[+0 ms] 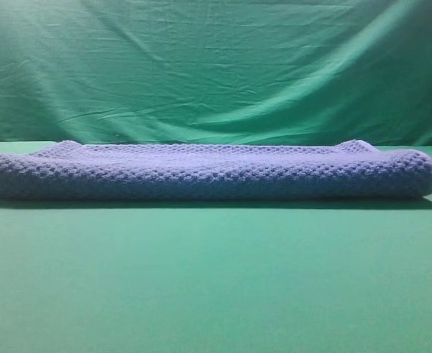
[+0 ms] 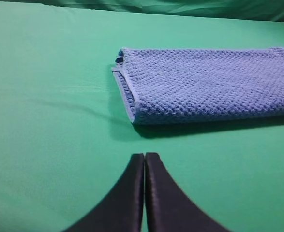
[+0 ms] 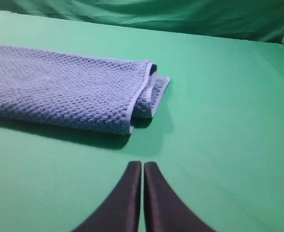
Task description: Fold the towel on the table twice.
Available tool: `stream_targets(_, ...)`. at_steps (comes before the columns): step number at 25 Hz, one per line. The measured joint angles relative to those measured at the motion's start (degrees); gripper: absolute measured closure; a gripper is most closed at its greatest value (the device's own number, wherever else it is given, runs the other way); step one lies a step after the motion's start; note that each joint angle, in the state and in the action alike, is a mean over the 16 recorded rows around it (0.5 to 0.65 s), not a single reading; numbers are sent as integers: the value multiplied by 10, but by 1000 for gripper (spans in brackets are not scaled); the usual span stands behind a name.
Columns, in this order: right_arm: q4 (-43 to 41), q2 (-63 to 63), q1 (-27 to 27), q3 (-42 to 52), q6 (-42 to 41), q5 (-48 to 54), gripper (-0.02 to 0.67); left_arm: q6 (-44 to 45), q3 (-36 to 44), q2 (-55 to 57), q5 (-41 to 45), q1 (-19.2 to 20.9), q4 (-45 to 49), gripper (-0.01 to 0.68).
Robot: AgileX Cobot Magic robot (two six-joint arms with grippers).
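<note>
The blue-grey waffle-knit towel (image 1: 208,173) lies folded into a long, thick strip across the green table (image 1: 216,279). Neither arm shows in the exterior high view. In the left wrist view the towel's left end (image 2: 204,84) lies ahead and to the right of my left gripper (image 2: 144,157), which is shut with its black fingers pressed together and nothing between them. In the right wrist view the towel's right end (image 3: 69,92), with its layered edges showing, lies ahead and to the left of my right gripper (image 3: 142,165), also shut and empty. Both grippers hover above bare table, short of the towel.
A wrinkled green backdrop cloth (image 1: 216,66) hangs behind the table. Bare green table surface stretches in front of the towel and to both sides of it.
</note>
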Motion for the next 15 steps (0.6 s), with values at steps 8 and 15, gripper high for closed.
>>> stream_targets(8, -1, 0, 0, 0, 17, 1, 649, 1, 0, 0, 3, 0, -19, 673)
stream_targets(15, -2, 0, 0, 0, 18, 1, 649, 2, 0, 0, 3, 0, -21, 673)
